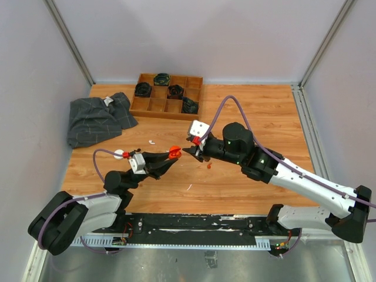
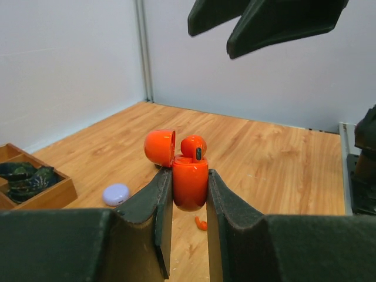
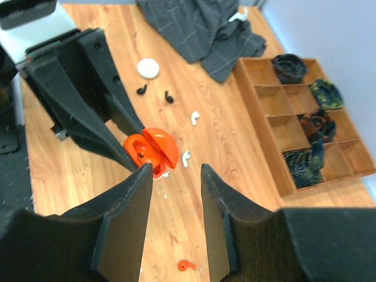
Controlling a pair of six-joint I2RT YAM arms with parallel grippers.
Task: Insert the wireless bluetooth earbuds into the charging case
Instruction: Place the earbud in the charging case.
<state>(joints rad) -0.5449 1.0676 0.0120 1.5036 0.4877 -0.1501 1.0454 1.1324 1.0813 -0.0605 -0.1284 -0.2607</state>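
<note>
Seating earbuds looks half done: left gripper (image 2: pixel 189 202) pinches the open orange charging case (image 2: pixel 190 183) over the middle of the table (image 1: pixel 264 111) with one earbud (image 2: pixel 193 145) sitting in it, right gripper (image 3: pixel 176 173) hangs beside, jaws partly apart and empty, so next it probably must pick up the loose orange earbud (image 3: pixel 186 265) lying below.

the compartment tray (image 1: pixel 156 106) stands at the far middle of the table (image 1: pixel 258 117), and the cloth (image 1: pixel 97 119) lies just left of it. nearer, at the table's middle, the charging case (image 1: pixel 174 152) sits between the fingers of the left gripper (image 1: pixel 169 160), with one earbud (image 2: pixel 192 145) in it. the right gripper (image 1: pixel 191 153) is just right of the charging case, apart from it. a loose earbud (image 1: pixel 209 165) lies on the table to the near right of the charging case. a round case (image 1: pixel 119 154) lies left of the left gripper.
</note>
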